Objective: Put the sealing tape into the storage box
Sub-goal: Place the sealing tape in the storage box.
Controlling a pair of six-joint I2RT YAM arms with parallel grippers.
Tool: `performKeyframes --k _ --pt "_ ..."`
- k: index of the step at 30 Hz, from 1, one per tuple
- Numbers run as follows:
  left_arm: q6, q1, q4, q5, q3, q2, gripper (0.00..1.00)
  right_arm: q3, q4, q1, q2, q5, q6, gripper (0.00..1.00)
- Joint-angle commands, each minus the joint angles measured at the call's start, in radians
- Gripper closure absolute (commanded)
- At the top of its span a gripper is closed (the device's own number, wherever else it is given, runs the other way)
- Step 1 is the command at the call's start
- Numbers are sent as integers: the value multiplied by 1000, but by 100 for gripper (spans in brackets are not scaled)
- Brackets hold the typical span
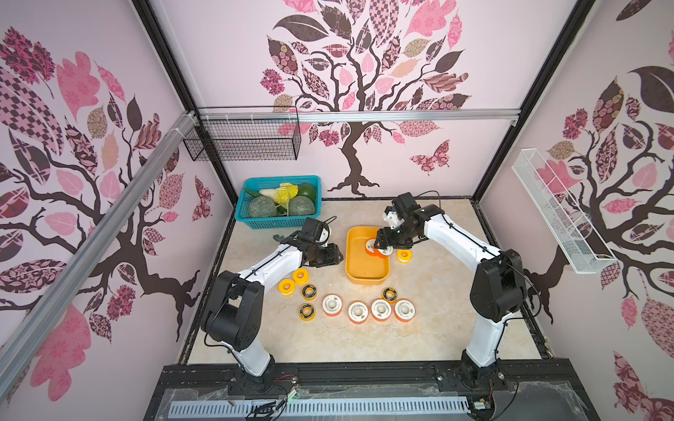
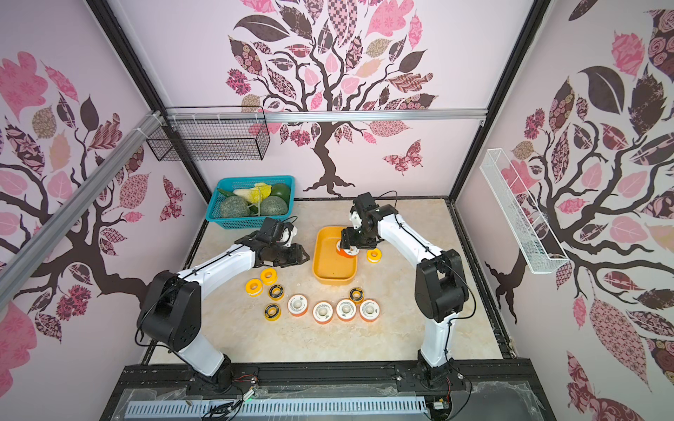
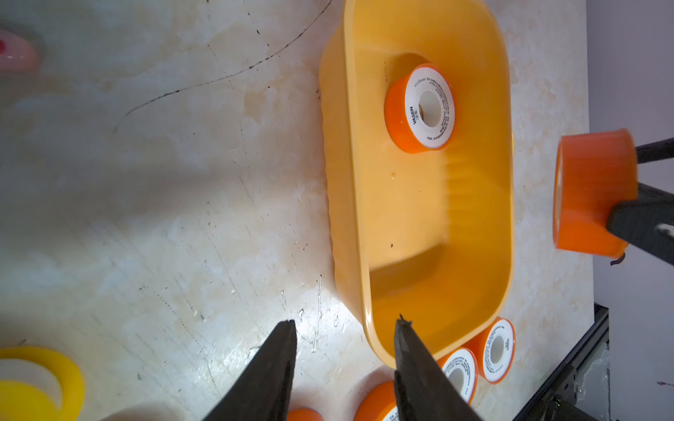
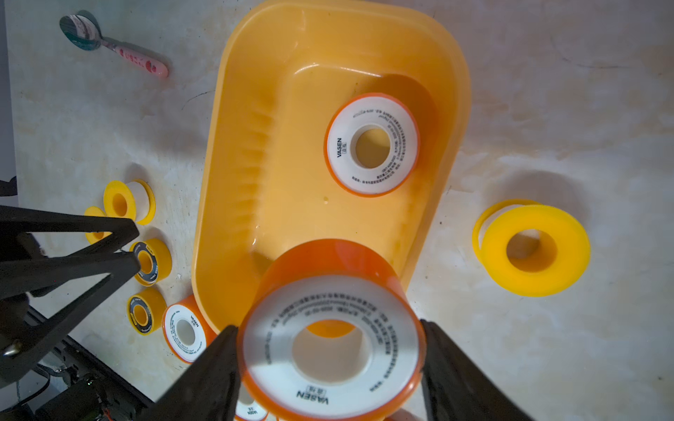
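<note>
The right gripper (image 4: 330,328) is clamped on an orange-rimmed, white-faced round tape spool (image 4: 339,288). Its jaws press the rim from both sides and hold the spool raised above the right side of the shallow yellow-orange plastic storage box (image 4: 277,175). A second orange-rimmed spool (image 4: 401,145) lies flat on the box floor towards the far end, apart from the held one. The left gripper (image 3: 345,320) hangs just beside the box's left wall, jaws parted with nothing between them. Four further orange-rimmed spools (image 1: 359,311) sit in a row on the marbled tabletop (image 1: 437,328) in front of the box. A plain yellow spool (image 1: 403,255) lies just right of the box.
</note>
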Motion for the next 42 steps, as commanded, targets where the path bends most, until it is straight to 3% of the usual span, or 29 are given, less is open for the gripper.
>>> performKeyframes --k 1,10,21,42 --pt "-9 -2 58 47 31 36 58 54 -21 21 24 -14 -21 26" --pt "5 -25 78 115 34 67 64 126 -74 65 100 28 -54 26" --pt "-7 -28 81 98 37 92 74 210 -133 105 185 109 -79 26" --pt "9 -45 51 94 44 109 81 293 -188 132 294 179 -97 26"
